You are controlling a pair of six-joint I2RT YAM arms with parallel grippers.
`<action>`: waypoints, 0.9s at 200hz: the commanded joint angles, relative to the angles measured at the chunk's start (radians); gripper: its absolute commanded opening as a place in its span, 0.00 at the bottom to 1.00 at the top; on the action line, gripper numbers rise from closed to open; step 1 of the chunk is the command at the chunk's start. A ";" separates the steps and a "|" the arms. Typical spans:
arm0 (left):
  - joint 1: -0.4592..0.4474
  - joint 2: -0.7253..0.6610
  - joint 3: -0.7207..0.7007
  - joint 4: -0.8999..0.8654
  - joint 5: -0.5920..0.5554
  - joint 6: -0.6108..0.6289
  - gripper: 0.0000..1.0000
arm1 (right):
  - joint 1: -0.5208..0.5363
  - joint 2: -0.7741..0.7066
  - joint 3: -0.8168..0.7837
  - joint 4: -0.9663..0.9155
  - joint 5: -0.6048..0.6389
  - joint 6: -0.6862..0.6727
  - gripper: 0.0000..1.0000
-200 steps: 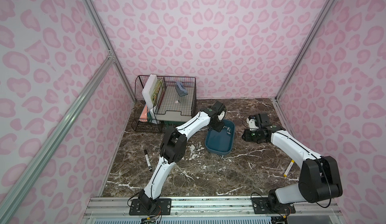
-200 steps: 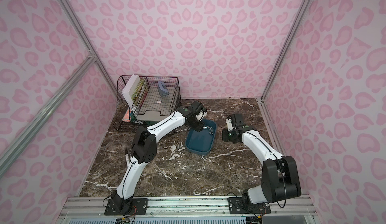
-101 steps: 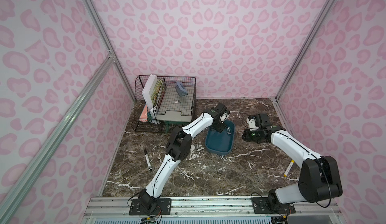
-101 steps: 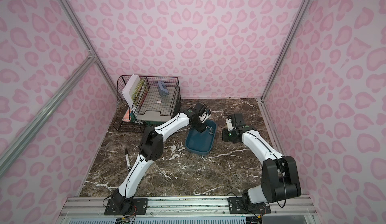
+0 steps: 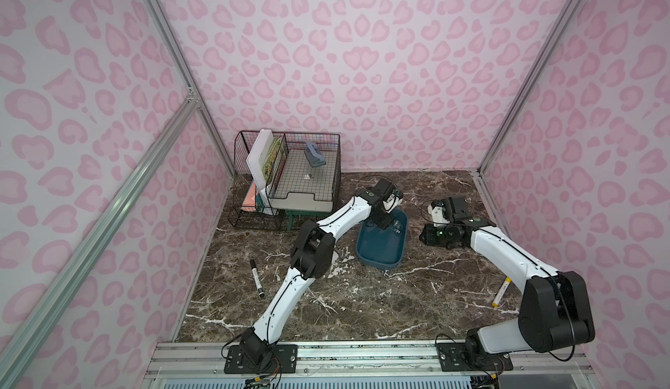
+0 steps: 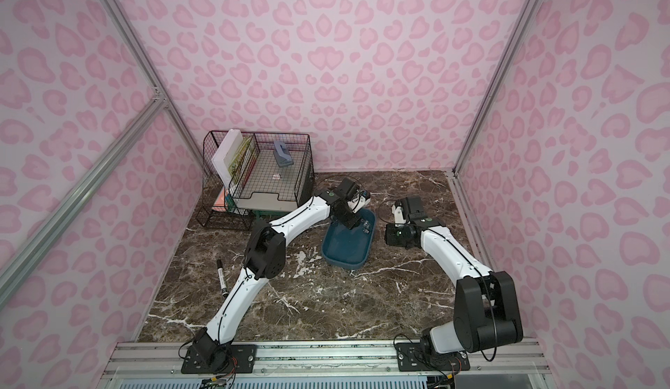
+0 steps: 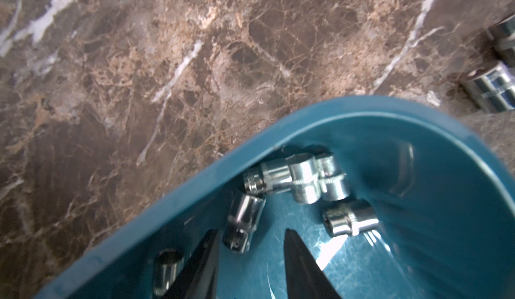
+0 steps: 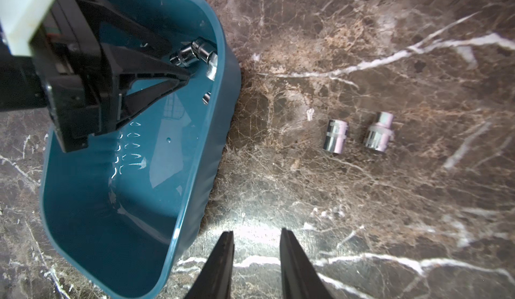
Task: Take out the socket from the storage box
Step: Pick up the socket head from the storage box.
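Top views: left gripper (image 5: 391, 222) reaches down into far end of storage box (image 5: 379, 251); jaw gap not readable here.

Left wrist: jaws partly apart, nothing clamped. Socket (image 7: 243, 223) lies on box floor between fingertips, close by one finger, with clear gap to the other. Other sockets (image 7: 303, 182) clustered beyond, in box corner.

Right wrist: right gripper (image 8: 256, 232) has narrow gap, empty, over marble table (image 8: 390, 60) just beside box. Loose sockets (image 8: 335, 136) on table ahead.

storage box (image 5: 379, 249) mid-counter (image 5: 362, 296); sockets (image 5: 397, 226) in its 12 o'clock end; wire rack (image 5: 290, 173) at 10 o'clock; marker (image 5: 256, 278) at 8; two loose sockets (image 8: 335, 136) on counter beside box
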 commanded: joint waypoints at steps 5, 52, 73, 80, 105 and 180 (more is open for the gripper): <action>0.001 0.017 0.025 0.009 0.006 0.023 0.44 | 0.000 -0.002 0.002 0.030 -0.017 -0.005 0.34; 0.001 0.034 0.046 0.007 -0.002 0.048 0.47 | -0.003 -0.002 0.006 0.030 -0.023 -0.007 0.34; 0.001 0.039 0.048 0.008 0.011 0.056 0.47 | -0.002 -0.003 0.009 0.027 -0.025 -0.007 0.34; 0.002 0.042 0.049 0.009 0.013 0.056 0.47 | -0.002 -0.003 0.009 0.027 -0.025 -0.007 0.34; 0.000 0.046 0.051 0.008 0.024 0.058 0.45 | -0.003 -0.002 0.012 0.027 -0.029 -0.007 0.34; -0.003 0.062 0.054 0.005 0.038 0.052 0.32 | -0.005 -0.010 0.006 0.030 -0.035 -0.007 0.34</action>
